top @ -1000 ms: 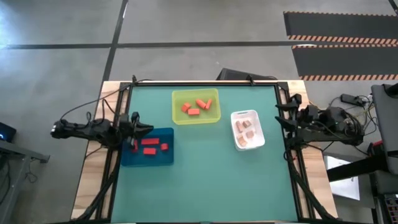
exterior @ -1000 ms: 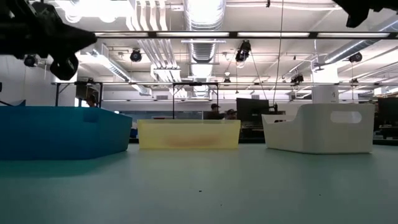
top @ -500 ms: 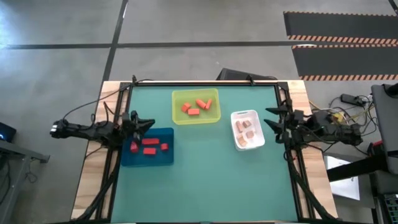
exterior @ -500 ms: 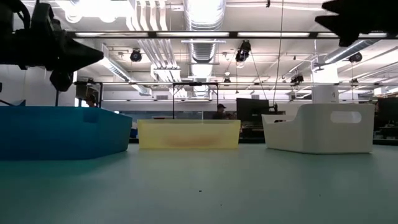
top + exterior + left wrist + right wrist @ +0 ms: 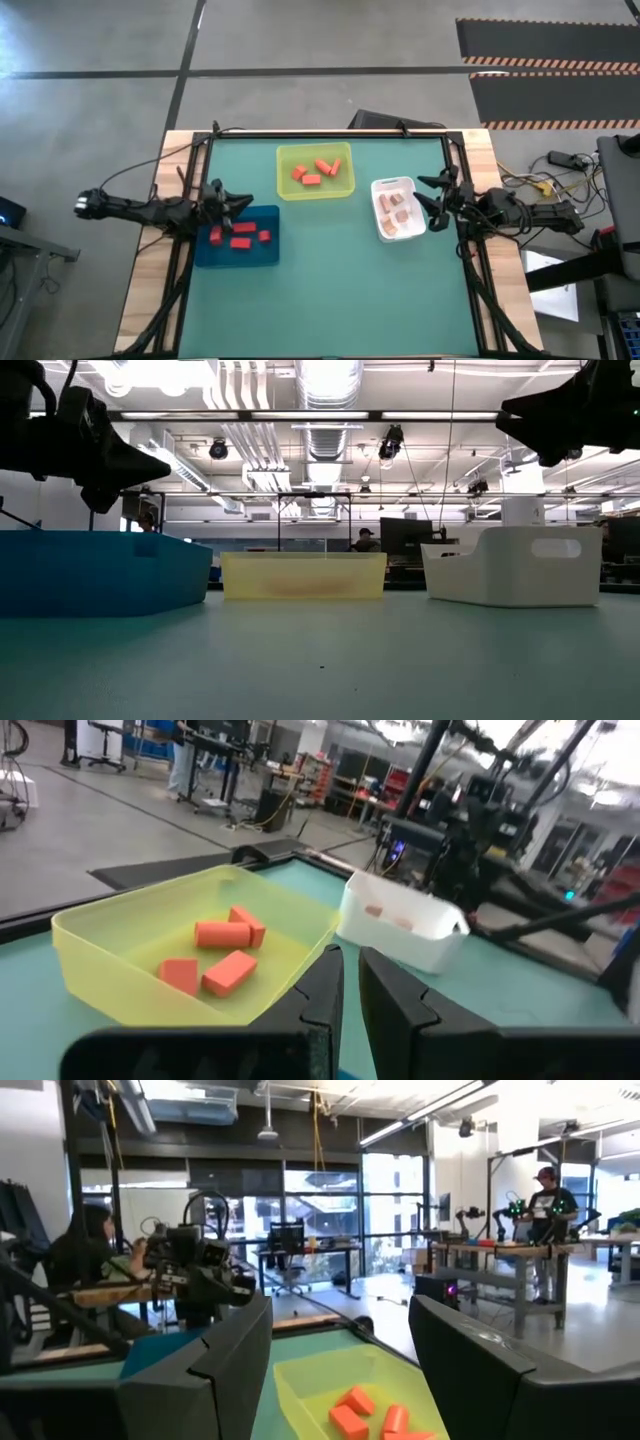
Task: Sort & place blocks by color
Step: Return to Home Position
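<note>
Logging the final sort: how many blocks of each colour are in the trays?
Red blocks, blue tray: 4
Orange blocks, yellow tray: 4
Tan blocks, white tray: 4
Total: 12

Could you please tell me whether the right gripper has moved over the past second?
Yes. In the high view, the right gripper has moved leftward in the picture, closer to the white plastic tray.

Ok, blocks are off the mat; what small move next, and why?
Probably draw both arms back, since sorting looks done: red wooden blocks lie in the blue tray, orange ones in the yellow-green tray, tan-pink ones in the white tray. The left gripper hangs by the blue tray, the right gripper by the white tray, both empty.
</note>
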Controlling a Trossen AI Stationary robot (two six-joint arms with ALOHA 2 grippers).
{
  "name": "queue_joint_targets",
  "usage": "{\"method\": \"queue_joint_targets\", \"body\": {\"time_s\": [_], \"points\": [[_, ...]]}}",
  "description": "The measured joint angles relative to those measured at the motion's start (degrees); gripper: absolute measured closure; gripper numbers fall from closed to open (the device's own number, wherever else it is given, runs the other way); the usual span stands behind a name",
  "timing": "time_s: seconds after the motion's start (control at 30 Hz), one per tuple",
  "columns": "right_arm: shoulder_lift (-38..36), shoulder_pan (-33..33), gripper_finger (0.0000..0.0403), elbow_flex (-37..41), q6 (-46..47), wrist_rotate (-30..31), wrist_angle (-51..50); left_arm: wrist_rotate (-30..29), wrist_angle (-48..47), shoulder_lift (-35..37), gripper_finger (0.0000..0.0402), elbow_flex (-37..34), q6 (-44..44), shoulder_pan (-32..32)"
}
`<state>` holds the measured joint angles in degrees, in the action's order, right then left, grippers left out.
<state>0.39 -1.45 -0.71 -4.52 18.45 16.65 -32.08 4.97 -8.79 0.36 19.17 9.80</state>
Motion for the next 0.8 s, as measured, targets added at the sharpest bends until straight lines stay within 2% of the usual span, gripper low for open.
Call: {"method": "queue_joint_targets", "body": {"time_s": [0.33, 0.8], "points": [[0.6, 0.0, 0.0177, 0.0, 4.9, -0.4, -0.2, 0.0, 0.0, -4.6, 0.0381, 0.0, -0.2, 0.0], [0.9, 0.0, 0.0177, 0.1, 4.7, -0.4, -0.2, 0.1, 0.1, -9.1, 0.0381, -0.1, -0.1, 0.0]]}}
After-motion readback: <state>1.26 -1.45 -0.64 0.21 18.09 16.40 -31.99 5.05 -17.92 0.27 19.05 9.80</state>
